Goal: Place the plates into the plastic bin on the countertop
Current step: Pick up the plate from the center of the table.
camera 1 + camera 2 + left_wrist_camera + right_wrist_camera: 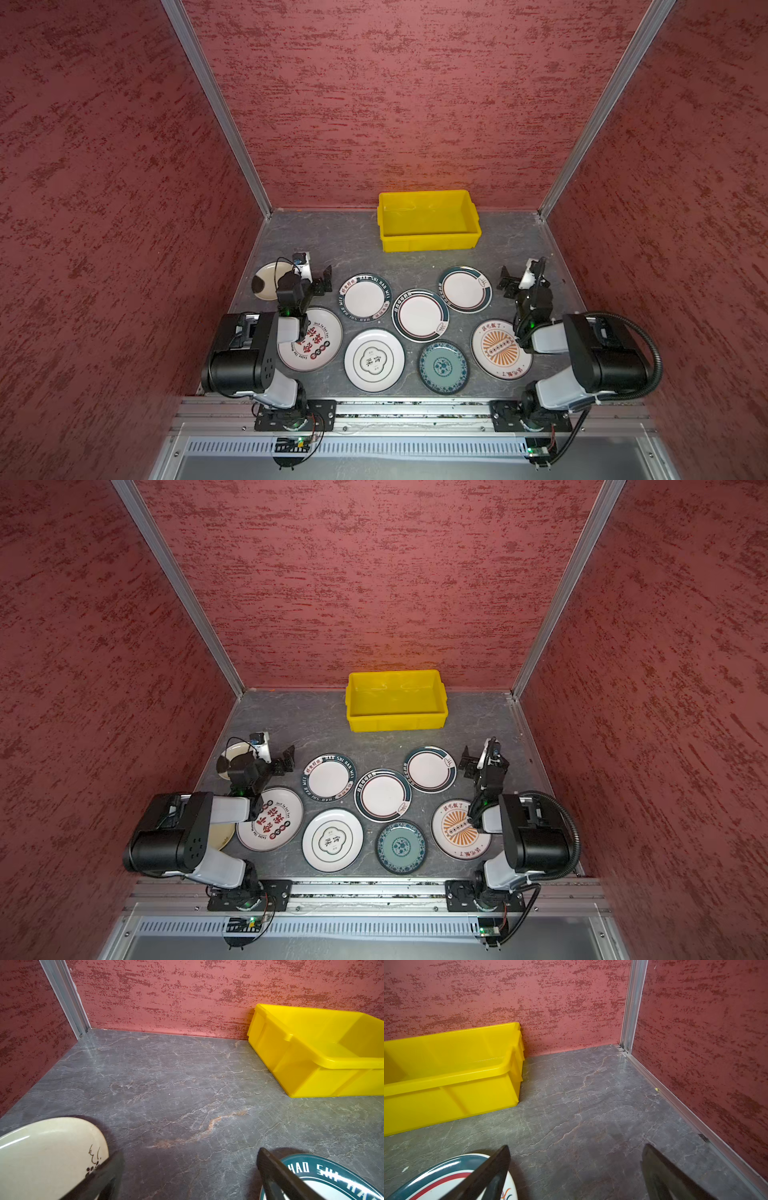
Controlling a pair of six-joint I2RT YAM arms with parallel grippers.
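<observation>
Several round, shallow plates [419, 314] lie flat on the dark grey stone-look countertop [353, 245] between the left gripper [323, 281] and right gripper [506, 282], both spread empty. The yellow plastic bin [430, 243] stands ahead. Flat rims could slip a pinch.

Bare countertop [357, 245] lies open between plates [365, 297] and bin [429, 220].

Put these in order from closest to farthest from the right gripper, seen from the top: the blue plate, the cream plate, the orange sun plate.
From the right gripper, in a top view:
1. Orange sun plate, partly under the right arm.
2. Blue plate, front middle.
3. Cream plate, far across on the left side.
</observation>
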